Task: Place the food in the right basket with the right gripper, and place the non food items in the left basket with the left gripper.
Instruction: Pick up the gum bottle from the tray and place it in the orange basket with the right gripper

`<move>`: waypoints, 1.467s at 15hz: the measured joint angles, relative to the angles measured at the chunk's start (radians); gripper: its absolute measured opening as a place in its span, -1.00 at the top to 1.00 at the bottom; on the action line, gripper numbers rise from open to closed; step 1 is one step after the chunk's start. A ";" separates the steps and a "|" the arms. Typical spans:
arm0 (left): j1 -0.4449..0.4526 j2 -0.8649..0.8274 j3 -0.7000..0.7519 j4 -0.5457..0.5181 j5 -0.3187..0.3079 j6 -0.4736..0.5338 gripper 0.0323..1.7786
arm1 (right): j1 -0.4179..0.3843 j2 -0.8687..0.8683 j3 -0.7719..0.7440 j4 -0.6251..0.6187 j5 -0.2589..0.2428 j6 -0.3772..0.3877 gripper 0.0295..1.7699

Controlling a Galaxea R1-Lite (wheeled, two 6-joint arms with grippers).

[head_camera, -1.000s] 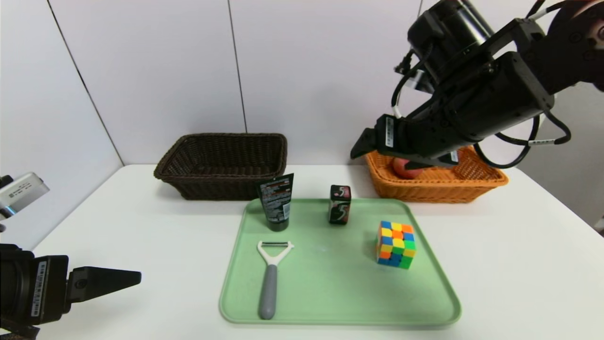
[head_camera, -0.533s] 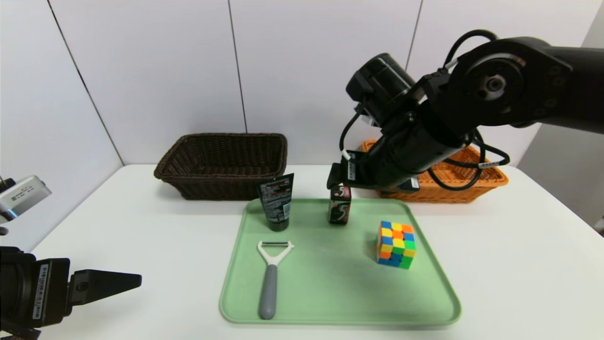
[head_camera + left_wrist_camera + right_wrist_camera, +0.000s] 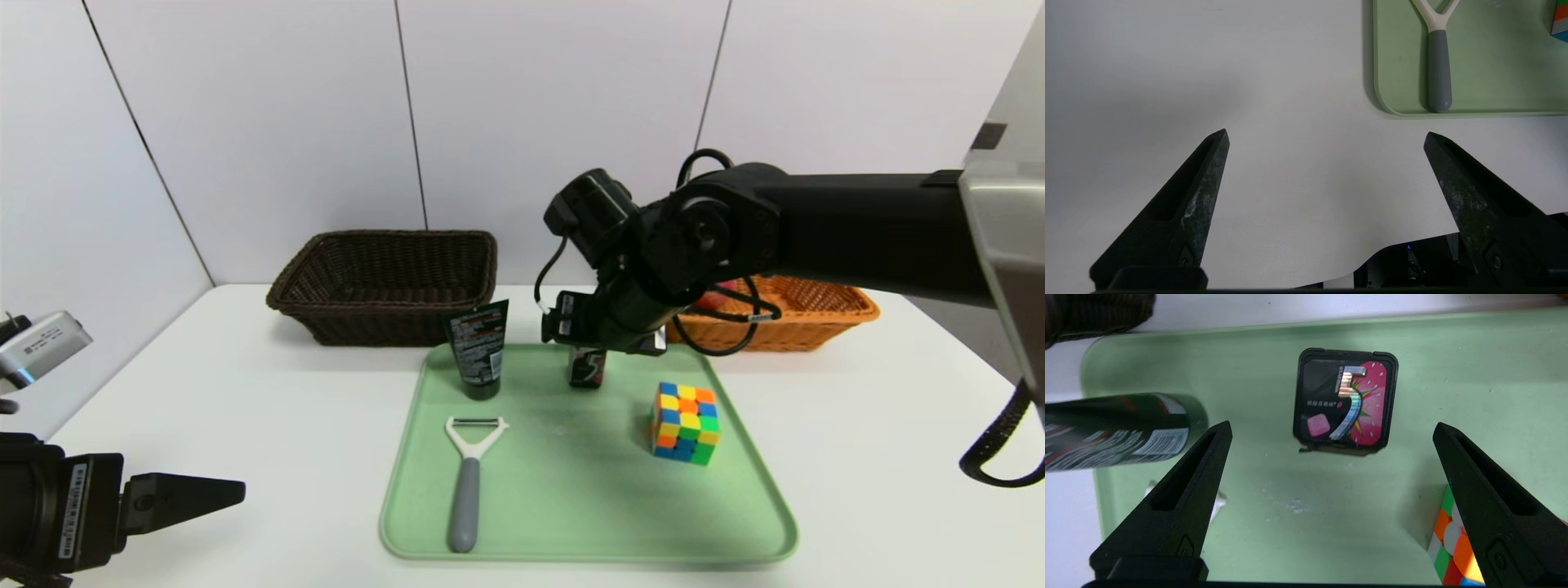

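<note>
The white counter [image 3: 245, 392] carries a green tray [image 3: 571, 506] in front of me, with the dark brown left basket [image 3: 384, 286] behind it on my left and the orange-tan right basket [image 3: 816, 314] behind it on my right. A bit of the red-pink peach [image 3: 714, 298] shows inside the right basket, behind my right arm. On the tray stand the black squeeze tube [image 3: 478, 347] at the back left, the puzzle cube [image 3: 684, 422] toward the right and the peeler [image 3: 469, 482] lying near the front left. The small black box [image 3: 1345, 400] with the pink top and "5" stands upright at the tray's back, between tube and cube. My right end effector [image 3: 1331, 441] hangs just above it, released, fingers spread wide, not touching it. My left end effector [image 3: 1327, 141] sits parked low over the counter's near left edge, also released and empty.
</note>
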 joint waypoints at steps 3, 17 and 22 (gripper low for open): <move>0.000 0.000 0.001 0.000 0.000 0.000 -0.90 | -0.007 0.036 0.000 -0.022 -0.011 0.012 -0.92; 0.000 -0.010 0.002 0.006 -0.001 0.002 -0.90 | -0.027 0.075 0.000 -0.099 -0.029 0.013 -0.92; 0.000 -0.017 0.005 0.008 -0.001 0.001 -0.90 | -0.034 0.081 0.000 -0.096 -0.032 0.011 -0.52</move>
